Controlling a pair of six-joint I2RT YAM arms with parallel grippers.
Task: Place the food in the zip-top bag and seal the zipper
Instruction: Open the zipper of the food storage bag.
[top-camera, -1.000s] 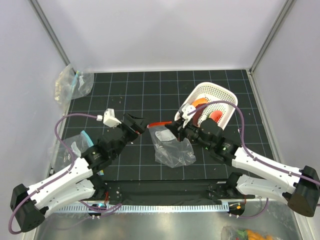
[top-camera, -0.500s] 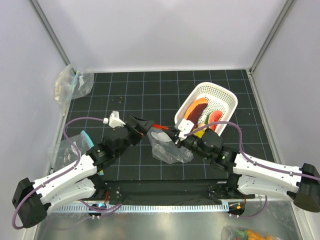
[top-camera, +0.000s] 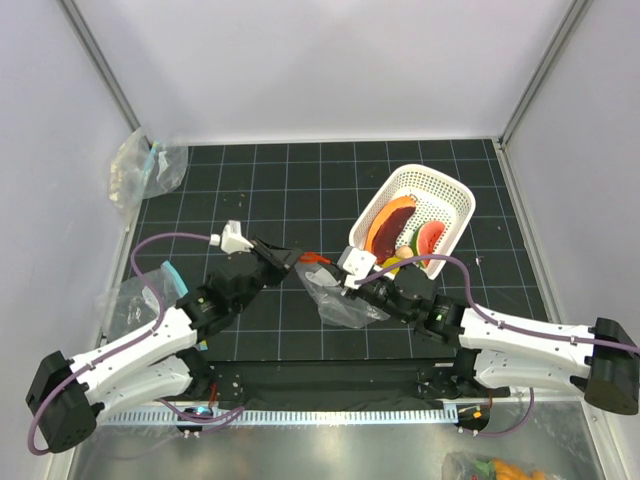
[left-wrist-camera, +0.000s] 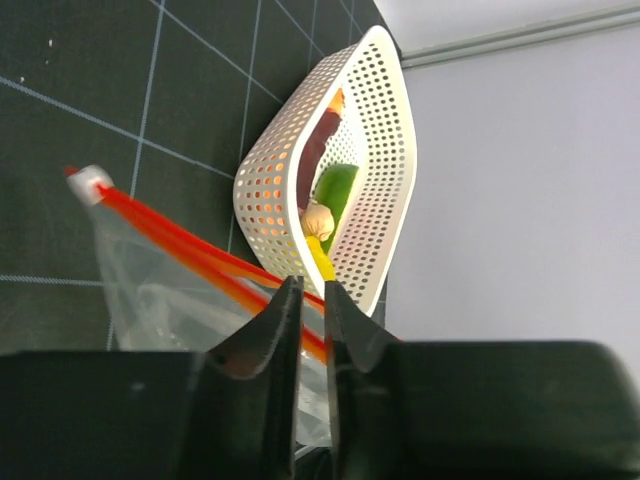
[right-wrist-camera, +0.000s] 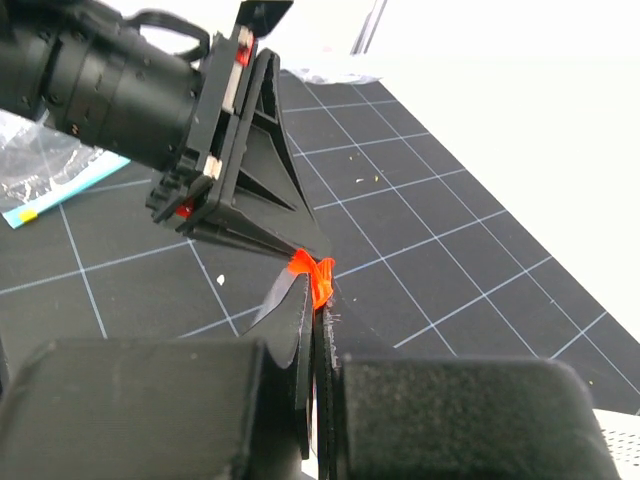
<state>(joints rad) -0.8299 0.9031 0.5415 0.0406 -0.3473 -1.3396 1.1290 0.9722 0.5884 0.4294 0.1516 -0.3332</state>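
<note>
Pinching the zipper (left-wrist-camera: 160, 228) of the zip-top bag (top-camera: 345, 305) with right gripper (right-wrist-camera: 315, 295), left finger pair still closing on it, probably to part the mouth; locating the food (top-camera: 385, 222), unloaded, in the white lattice basket (top-camera: 447, 190) just beside.

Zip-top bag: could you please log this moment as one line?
left gripper: jaws closing on zipper | right gripper: jaws shut on zipper | food: in white basket
</note>
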